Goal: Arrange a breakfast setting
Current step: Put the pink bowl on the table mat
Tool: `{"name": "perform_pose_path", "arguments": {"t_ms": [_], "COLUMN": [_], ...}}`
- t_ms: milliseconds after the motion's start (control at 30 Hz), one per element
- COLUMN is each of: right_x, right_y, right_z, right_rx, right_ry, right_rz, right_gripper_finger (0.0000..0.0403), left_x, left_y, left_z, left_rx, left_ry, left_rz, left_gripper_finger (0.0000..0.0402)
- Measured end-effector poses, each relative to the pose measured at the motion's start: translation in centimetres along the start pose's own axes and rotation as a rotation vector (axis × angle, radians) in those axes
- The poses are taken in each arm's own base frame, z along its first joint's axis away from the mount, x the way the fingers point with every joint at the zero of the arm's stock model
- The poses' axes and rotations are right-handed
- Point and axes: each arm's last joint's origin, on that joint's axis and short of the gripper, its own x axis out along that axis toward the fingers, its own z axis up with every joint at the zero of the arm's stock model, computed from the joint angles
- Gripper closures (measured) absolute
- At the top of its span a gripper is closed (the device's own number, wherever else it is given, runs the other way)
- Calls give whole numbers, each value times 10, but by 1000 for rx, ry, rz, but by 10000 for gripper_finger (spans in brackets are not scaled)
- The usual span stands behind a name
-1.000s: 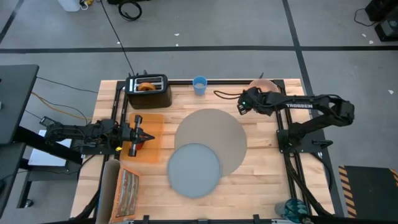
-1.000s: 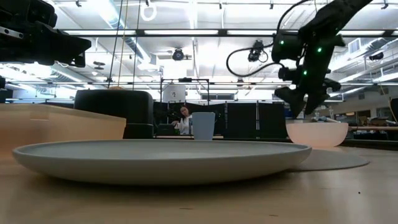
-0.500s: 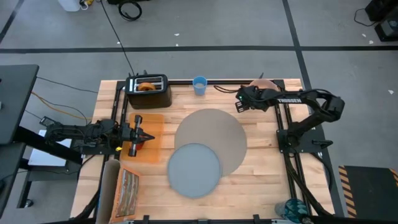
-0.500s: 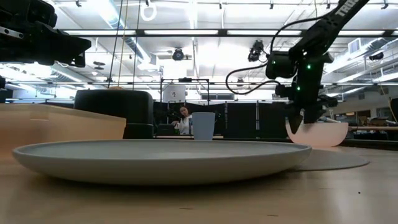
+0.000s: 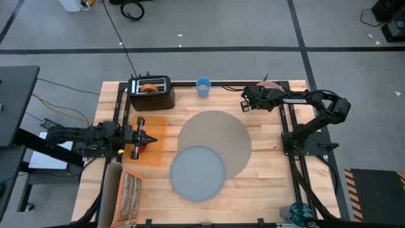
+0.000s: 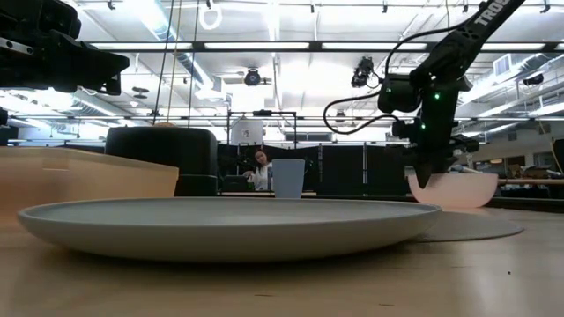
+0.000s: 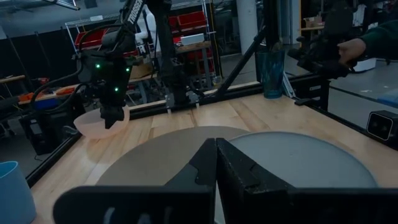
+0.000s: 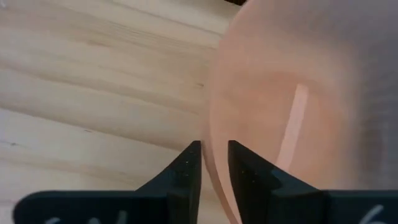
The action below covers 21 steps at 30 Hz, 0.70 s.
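Note:
A translucent pink bowl [image 6: 451, 189] stands on the table at the far right, and my right gripper [image 6: 425, 180] is closing on its rim. The bowl also shows in the left wrist view [image 7: 96, 123]. The round grey-tan mat [image 5: 215, 134] lies mid-table, and the grey plate [image 5: 198, 172] rests on its near edge. A blue cup [image 5: 203, 86] stands at the far edge. A bagel [image 5: 149, 88] sticks out of the black toaster [image 5: 152, 94]. My left gripper [image 5: 150, 138] is shut and empty over the orange board [image 5: 154, 152]. I see no apple or spoon. My right gripper straddles the bowl's rim [image 8: 212, 155] on the side toward the table's left, one finger inside the bowl and one outside. The fingers come from above, pointing down. The bowl stays upright; I cannot tell whether its base still rests on the table.
A cardboard roll [image 5: 112, 190] and a patterned flat piece [image 5: 131, 189] lie at the near left. Black cables [image 5: 229, 96] run along the far edge. A person's hand [image 7: 351, 46] shows beyond the table. Bare wood lies to the right of the mat.
My right gripper has gone down from above the bowl's left side onto its rim and has drawn a little toward the table's far right corner. The left arm has kept still.

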Motion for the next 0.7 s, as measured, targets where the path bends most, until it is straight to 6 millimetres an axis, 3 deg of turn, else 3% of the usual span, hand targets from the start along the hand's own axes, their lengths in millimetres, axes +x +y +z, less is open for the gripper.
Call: {"name": "perform_pose_path", "arguments": {"t_ms": [367, 700], "right_x": [-3, -29], "right_y": [1, 3], "right_z": [0, -3], "right_rx": [-28, -139], "right_ry": [-10, -65], "right_rz": [10, 114], "right_gripper_finger": [363, 389], "left_x": [0, 0], "left_y": [0, 0], "left_z": [0, 0], "left_rx": [0, 0], "left_ry": [0, 0], "left_rz": [0, 0], "left_gripper_finger": [392, 392]}}
